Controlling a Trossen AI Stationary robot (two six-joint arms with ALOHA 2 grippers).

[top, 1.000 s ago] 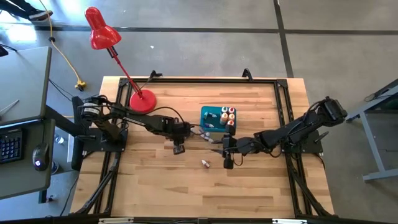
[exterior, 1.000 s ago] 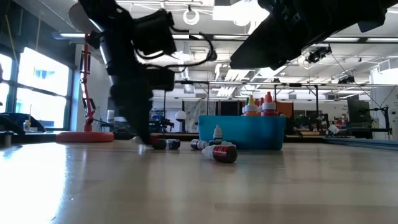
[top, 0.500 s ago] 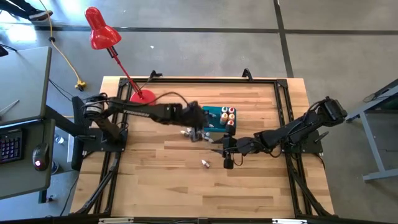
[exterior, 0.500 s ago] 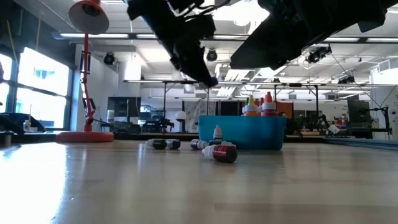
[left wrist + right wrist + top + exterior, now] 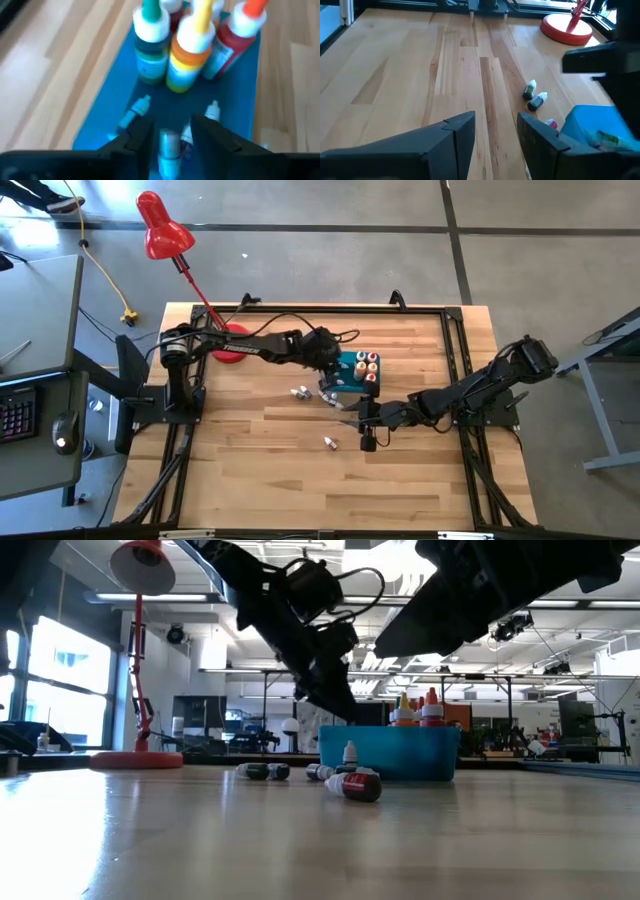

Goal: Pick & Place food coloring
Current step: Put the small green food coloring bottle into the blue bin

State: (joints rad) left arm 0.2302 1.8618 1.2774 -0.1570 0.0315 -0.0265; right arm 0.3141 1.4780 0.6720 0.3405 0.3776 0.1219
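Note:
The blue bin [image 5: 340,362] stands mid-table, and several food coloring bottles [image 5: 190,40] stand upright at its right end. Small ones [image 5: 135,110] lie on its floor. My left gripper [image 5: 330,385] hangs over the bin's near-left end, fingers apart. Between them sits a small blurred bottle [image 5: 168,145] with a gap on either side. More bottles lie on the wood: a pair [image 5: 298,392], one [image 5: 330,443], and some by the bin [image 5: 355,783]. My right gripper [image 5: 366,430] stands open and bare, just near of the bin. My left gripper comes at the bin slanting down from the table's left. I cannot tell whether its fingers [image 5: 142,140] touch the small bottle that shows between them over the bin's floor.
A red desk lamp has its base [image 5: 230,340] on the table's far left, its stem leaning off past the far edge. Black frame rails [image 5: 300,307] run along the table's edges. Bare wood [image 5: 420,75] stretches across the near half.
My left gripper has risen from the table left of the bin. It has swung toward the right and far edges and now hangs over the bin's near-left end, pointing less steeply down. The loose bottles lie where they were.

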